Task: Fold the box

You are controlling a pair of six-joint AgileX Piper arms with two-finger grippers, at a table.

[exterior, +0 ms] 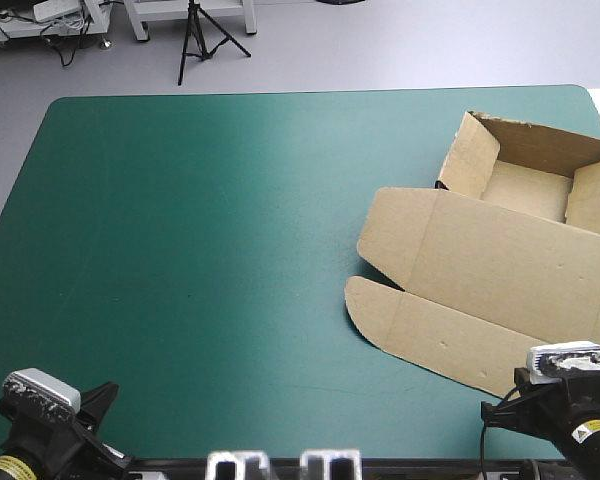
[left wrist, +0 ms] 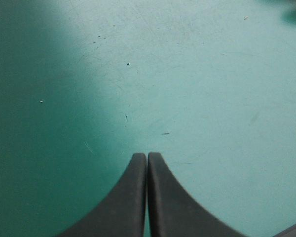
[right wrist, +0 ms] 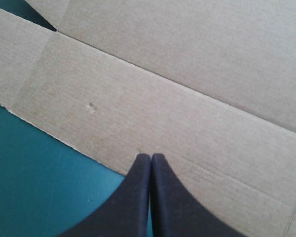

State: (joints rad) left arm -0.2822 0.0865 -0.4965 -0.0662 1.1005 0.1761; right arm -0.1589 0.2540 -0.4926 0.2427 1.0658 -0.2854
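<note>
The brown box (exterior: pixel 500 255) lies at the table's right side as an open tray with raised walls at the far right and its lid flat toward the front. My left gripper (left wrist: pixel 147 156) is shut and empty above bare teal-green cover at the front left corner (exterior: pixel 90 405). My right gripper (right wrist: pixel 151 157) is shut, its tip over the near edge of the flat lid panel (right wrist: pixel 153 113), holding nothing; in the high view it sits at the front right (exterior: pixel 500 410).
The teal-green cover (exterior: pixel 200 250) stretches bare across the left and middle of the table. A black tripod (exterior: pixel 195 40) stands on the floor beyond the far edge. The box's tray reaches close to the table's right edge.
</note>
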